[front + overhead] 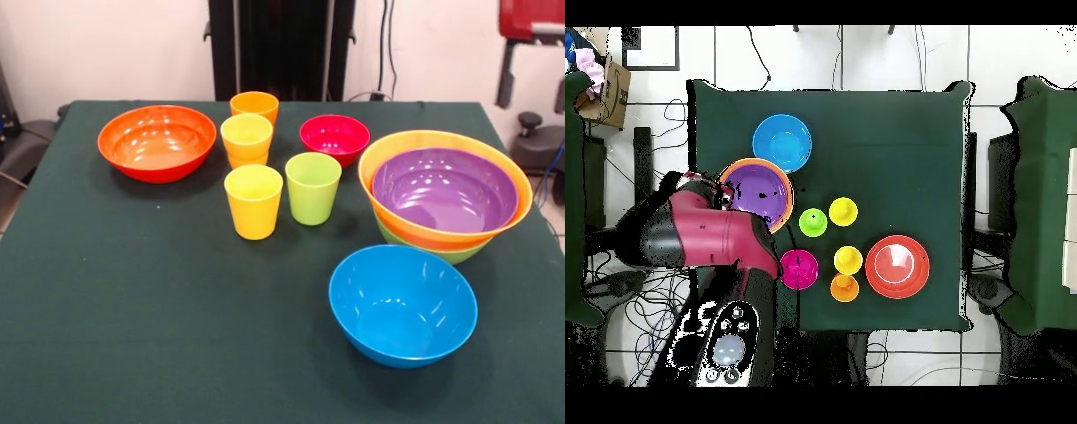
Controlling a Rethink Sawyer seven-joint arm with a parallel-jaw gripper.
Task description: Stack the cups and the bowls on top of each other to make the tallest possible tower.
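Eleven pieces sit on the green table [132, 291], taken here from left to right in the front view. Far left is the red-orange bowl [157, 141], alone and upright. Next come the cups: an orange cup [254, 106] at the back, a yellow cup [246, 140] just in front of it that seems to sit in another orange one, then a second yellow cup [253, 201] and the green cup [312, 187] side by side, close but apart. The small magenta bowl [335, 139] stands behind the green cup. Right of that is the tower [446, 194] so far: a purple bowl [444, 188] nested in a large orange bowl [415, 141], with a green bowl's edge showing beneath. The blue bowl [403, 304] sits nearest the camera, right next to the tower.

The arm [700, 235] shows in both views, its end over the tower's edge; the gripper is open.

These look like light, stiff, glossy plastic, so likely slippery. A bowl is best pinched across its rim wall, one finger inside and one outside; a cup is narrow enough to grasp around its body near the top. Light pieces may skid or tip if nudged.
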